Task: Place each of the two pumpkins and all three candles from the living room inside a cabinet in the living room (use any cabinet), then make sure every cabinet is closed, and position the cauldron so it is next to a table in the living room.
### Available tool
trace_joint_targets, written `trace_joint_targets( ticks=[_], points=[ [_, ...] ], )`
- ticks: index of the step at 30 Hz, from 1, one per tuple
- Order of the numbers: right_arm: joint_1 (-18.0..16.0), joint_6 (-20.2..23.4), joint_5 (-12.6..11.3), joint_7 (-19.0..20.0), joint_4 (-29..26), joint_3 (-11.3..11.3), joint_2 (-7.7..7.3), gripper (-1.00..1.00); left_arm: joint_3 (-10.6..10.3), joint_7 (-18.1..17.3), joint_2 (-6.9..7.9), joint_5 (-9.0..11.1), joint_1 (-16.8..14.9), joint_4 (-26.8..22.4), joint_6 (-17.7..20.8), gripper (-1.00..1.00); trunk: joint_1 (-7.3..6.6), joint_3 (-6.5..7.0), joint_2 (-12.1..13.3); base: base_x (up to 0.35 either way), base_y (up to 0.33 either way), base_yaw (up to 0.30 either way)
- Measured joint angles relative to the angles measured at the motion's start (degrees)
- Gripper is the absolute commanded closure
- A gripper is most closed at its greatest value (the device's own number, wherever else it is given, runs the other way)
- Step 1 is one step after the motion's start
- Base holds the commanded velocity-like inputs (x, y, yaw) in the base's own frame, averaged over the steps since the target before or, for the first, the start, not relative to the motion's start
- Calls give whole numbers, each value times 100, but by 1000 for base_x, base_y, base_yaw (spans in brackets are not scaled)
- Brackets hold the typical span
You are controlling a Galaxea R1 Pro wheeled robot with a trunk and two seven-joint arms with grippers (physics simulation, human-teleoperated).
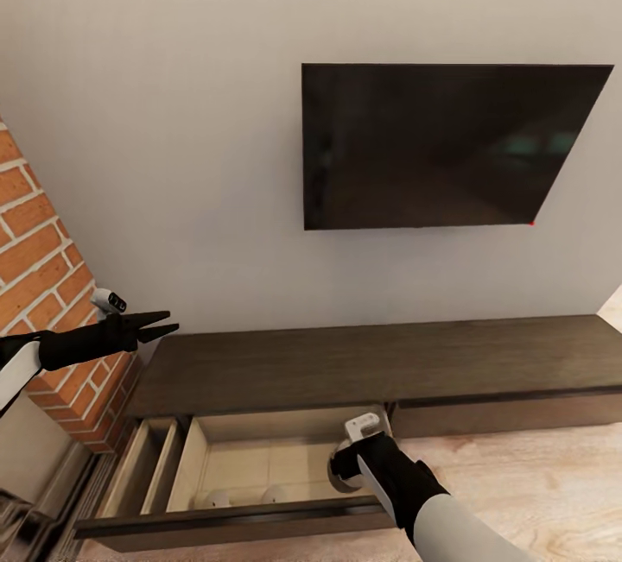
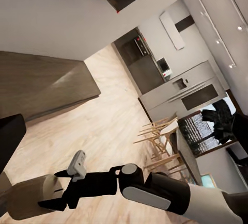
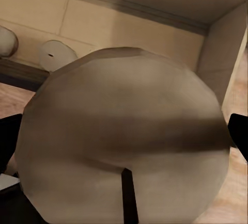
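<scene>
Now the right pincer (image 1: pixel 345 465) clamps a pale stubby candle (image 3: pixel 124 146) over the long dark-brown cabinet's (image 1: pixel 363 363) open drawer, apparently for stowing; the left pincer (image 1: pixel 155 325) hangs parted, idle.

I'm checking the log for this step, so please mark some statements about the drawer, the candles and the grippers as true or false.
1. The cabinet has a drawer pulled open. True.
2. The right gripper is empty. False: it is shut on a pale candle.
3. Two candles already lie in the open drawer. True.
4. The left gripper holds a pumpkin. False: it is open and empty, held above the cabinet's end by the brick fireplace.
5. The TV is on. False: its screen is dark.
</scene>
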Motion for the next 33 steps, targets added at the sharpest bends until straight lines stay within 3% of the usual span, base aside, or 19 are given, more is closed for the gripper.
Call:
trace_joint_targets(
  ticks=[7, 22, 33],
  points=[
    [-3, -332, 35, -5, 54, 21, 26, 100, 3, 0, -43, -1, 0, -2, 0, -100, 0, -64, 0, 72, -49, 2],
    [-4, -289, 32, -10, 61, 53, 39, 100, 3, -4, -110, 1, 0, 6, 3, -100, 0, -91, 0, 315, -51, 3],
    [4, -296, 5, -16, 187, 172, 66, 100, 33, -9, -105, 9, 0, 24, 0, -100, 0, -125, 0, 44, 0, 92]
  ],
)
